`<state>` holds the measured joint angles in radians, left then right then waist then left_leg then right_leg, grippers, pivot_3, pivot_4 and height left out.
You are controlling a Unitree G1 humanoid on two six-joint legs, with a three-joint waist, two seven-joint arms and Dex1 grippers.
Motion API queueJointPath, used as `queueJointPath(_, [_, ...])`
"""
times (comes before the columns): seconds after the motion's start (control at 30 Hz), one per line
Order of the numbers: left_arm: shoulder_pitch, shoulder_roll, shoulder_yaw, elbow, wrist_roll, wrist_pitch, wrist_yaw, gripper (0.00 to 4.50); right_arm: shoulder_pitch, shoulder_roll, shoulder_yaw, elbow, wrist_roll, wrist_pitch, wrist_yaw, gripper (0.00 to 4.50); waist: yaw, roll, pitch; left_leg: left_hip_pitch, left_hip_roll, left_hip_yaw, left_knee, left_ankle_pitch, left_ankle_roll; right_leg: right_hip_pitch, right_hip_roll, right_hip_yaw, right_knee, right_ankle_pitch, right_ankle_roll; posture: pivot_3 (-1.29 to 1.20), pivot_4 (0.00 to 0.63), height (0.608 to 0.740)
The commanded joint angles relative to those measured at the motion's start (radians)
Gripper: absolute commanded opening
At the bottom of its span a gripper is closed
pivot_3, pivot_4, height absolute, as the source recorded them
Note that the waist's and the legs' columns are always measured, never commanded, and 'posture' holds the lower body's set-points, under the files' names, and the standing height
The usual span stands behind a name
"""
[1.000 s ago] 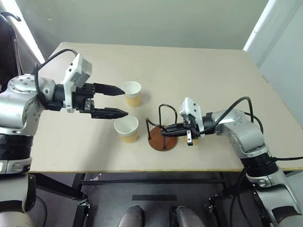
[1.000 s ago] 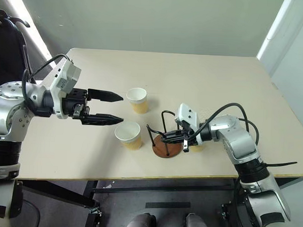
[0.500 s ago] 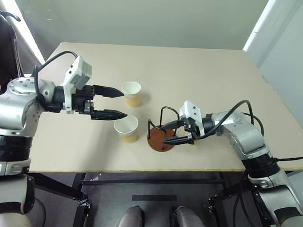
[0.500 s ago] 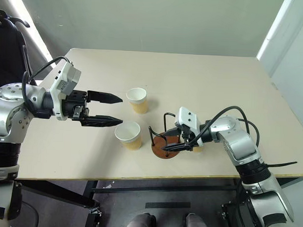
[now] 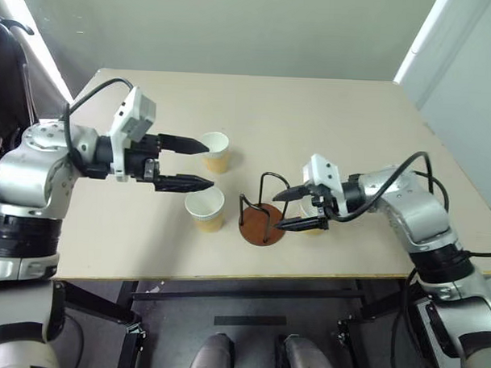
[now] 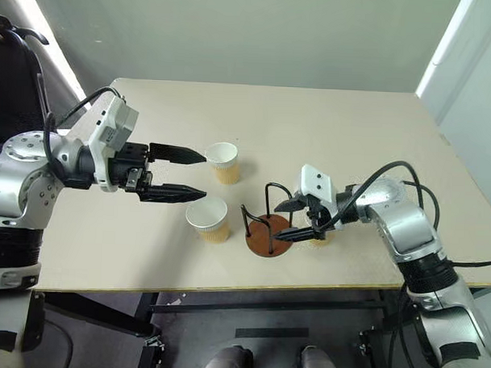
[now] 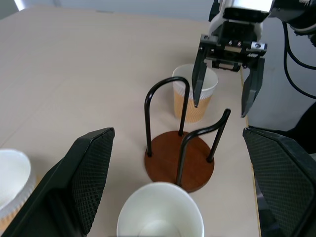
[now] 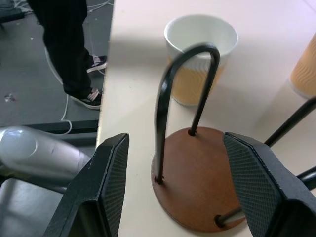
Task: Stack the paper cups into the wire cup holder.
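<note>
On the table [image 5: 353,115], nearest the front edge, stood the cup holder [image 5: 261,222], empty, its brown base flat and two wire hoops upright. Just to its right the right gripper [image 5: 294,209] hovered with fingers spread, holding nothing; a paper cup [image 7: 194,99] stood behind it on the table. Left of the holder stood a second cup [image 5: 205,208], upright. Farther back stood a third cup [image 5: 214,151]. The left gripper [image 5: 197,162] hung wide open, empty, above and between those two cups.

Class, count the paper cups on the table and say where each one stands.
3. One cup stands farthest back, one left of the wire cup holder, one right of the holder, partly hidden.
</note>
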<state>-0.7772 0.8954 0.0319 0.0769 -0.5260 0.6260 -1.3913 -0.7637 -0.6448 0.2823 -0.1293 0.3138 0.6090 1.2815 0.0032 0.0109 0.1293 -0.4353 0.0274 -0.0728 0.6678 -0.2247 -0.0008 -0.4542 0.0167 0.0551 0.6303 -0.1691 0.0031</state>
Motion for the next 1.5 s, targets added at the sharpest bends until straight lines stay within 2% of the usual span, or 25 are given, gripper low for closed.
queueJointPath(0.03, [-0.028,-0.003,-0.006,-0.014,0.003,-0.022,-0.010,4.50,-0.023,-0.053,-0.047,-0.085,0.049,0.026,0.036,3.02,0.000,0.000,0.000,0.000,0.000,0.000,0.000,0.000,0.000,0.000,0.000,0.000,0.000,0.000,0.000,0.00,0.150,0.740])
queueJointPath(0.2, [-0.041,-0.014,-0.023,-0.013,0.002,-0.026,-0.017,4.50,-0.028,-0.122,-0.030,-0.105,0.013,-0.026,0.053,3.02,0.000,0.000,0.000,0.000,0.001,0.000,0.000,0.000,0.000,0.001,0.000,0.000,0.000,0.000,0.000,0.00,0.150,0.740])
queueJointPath(0.33, [-0.022,-0.011,-0.070,-0.042,0.027,-0.061,-0.049,4.50,-0.039,-0.197,0.025,-0.033,-0.168,-0.236,0.031,3.02,0.001,0.000,0.000,0.000,0.001,0.000,0.001,0.000,0.001,0.001,0.000,0.000,0.000,0.001,0.002,0.00,0.150,0.740])
queueJointPath(0.43, [-0.030,-0.013,-0.079,-0.040,0.029,-0.067,-0.055,4.50,-0.031,-0.199,0.040,-0.001,-0.211,-0.302,0.032,3.02,0.000,0.000,0.000,0.000,0.001,0.000,0.001,-0.001,0.001,0.001,0.000,0.000,0.000,0.004,0.007,0.00,0.150,0.740])
queueJointPath(0.9, [-0.026,-0.004,-0.069,-0.068,0.021,-0.050,-0.045,4.50,0.008,-0.207,0.126,0.115,-0.398,-0.515,0.072,3.02,0.000,0.000,0.000,0.000,0.001,0.001,0.001,-0.001,0.001,0.001,0.000,0.000,-0.001,0.005,0.009,0.00,0.150,0.740])
queueJointPath(1.0, [-0.021,0.000,-0.068,-0.080,0.018,-0.049,-0.051,4.50,0.005,-0.203,0.126,0.150,-0.420,-0.549,0.073,2.41,0.000,0.000,0.000,0.000,0.001,0.001,0.001,-0.001,0.002,0.001,0.000,0.000,-0.001,0.006,0.009,0.00,0.150,0.740])
queueJointPath(1.23, [-0.048,0.043,-0.087,-0.026,0.068,-0.130,-0.124,4.50,-0.022,-0.216,0.082,0.167,-0.381,-0.538,0.133,0.04,0.000,0.000,0.000,0.000,0.002,0.001,0.001,-0.001,0.002,0.001,0.000,0.000,-0.001,0.005,0.009,0.00,0.150,0.740])
queueJointPath(1.5, [-0.096,0.037,-0.098,0.042,0.104,-0.171,-0.152,4.50,-0.027,-0.273,-0.028,0.024,-0.233,-0.371,0.197,0.04,0.003,0.000,0.000,0.000,0.002,0.001,0.001,-0.001,0.002,0.002,0.000,0.000,-0.002,0.003,0.005,0.00,0.150,0.740])
